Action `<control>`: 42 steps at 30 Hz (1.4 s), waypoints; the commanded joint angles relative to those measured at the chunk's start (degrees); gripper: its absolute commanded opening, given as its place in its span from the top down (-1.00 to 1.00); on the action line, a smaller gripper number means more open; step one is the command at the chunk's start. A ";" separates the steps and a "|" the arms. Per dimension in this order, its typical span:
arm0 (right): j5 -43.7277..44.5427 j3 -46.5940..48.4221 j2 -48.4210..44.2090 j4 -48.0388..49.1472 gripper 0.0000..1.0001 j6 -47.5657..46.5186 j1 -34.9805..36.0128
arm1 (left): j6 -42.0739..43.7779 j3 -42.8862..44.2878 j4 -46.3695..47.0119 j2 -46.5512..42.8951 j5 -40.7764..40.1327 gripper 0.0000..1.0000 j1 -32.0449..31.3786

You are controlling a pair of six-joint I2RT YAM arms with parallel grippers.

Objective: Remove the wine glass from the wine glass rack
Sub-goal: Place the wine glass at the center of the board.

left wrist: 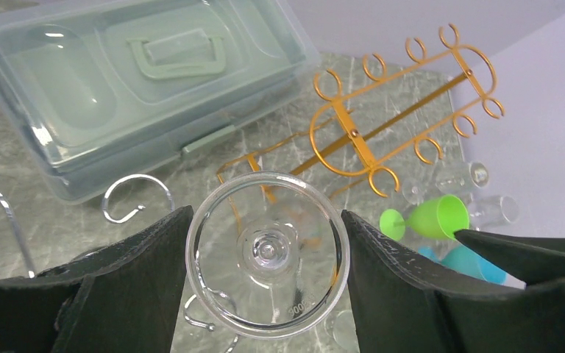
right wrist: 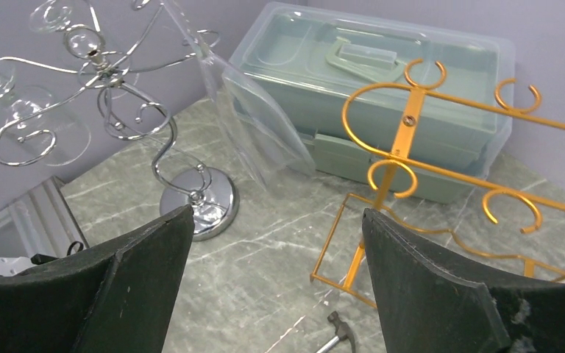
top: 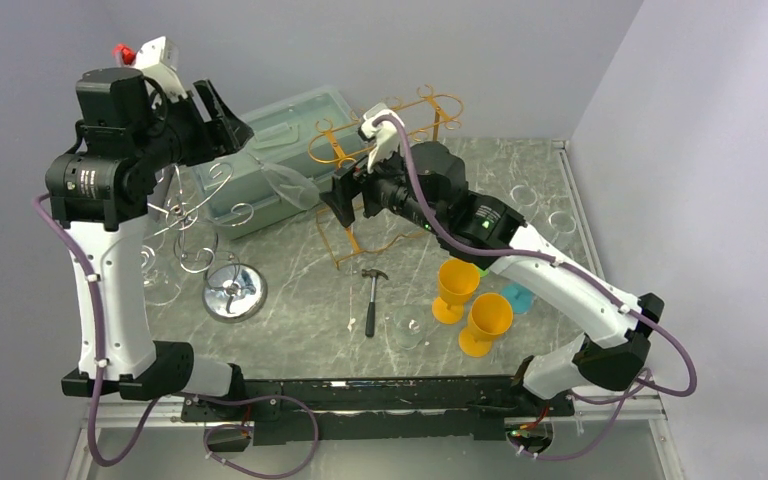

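Grey marbled tabletop (top: 300,290) lies beneath my left gripper (left wrist: 265,220), clamped on the foot of the clear wine glass (left wrist: 268,254) just beside the chrome rack (top: 200,215), I judge for carrying away; right gripper (right wrist: 277,213) gapes, empty.

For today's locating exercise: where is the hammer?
Top view: the hammer lies mid-table, just on the arms' side of the gold rack, left of the orange goblets.

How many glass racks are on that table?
2. A silver rack stands at the left side of the table; a gold rack stands near the middle, beside the plastic box. No other rack shows, though the arms hide some of the table.
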 commanded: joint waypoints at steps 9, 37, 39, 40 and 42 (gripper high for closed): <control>0.23 4.38 3.67 6.49 -0.67 -9.43 4.41 | -3.47 -1.40 -1.08 -2.52 2.55 0.41 -8.83; 3.33 -2.13 5.49 17.42 0.14 -13.73 6.69 | -8.78 -1.51 -1.48 -1.31 -2.07 0.40 -22.52; 3.08 -2.16 5.41 17.44 0.31 -13.12 6.85 | -9.00 -2.00 -1.00 -1.54 -2.17 0.40 -22.65; 3.12 -2.20 5.36 17.52 0.40 -12.92 6.94 | -9.17 -2.44 -0.75 -1.68 -2.17 0.39 -22.73; 3.60 -2.44 5.26 17.58 0.63 -12.58 7.13 | -9.45 -3.24 -0.11 -2.05 -2.28 0.37 -22.79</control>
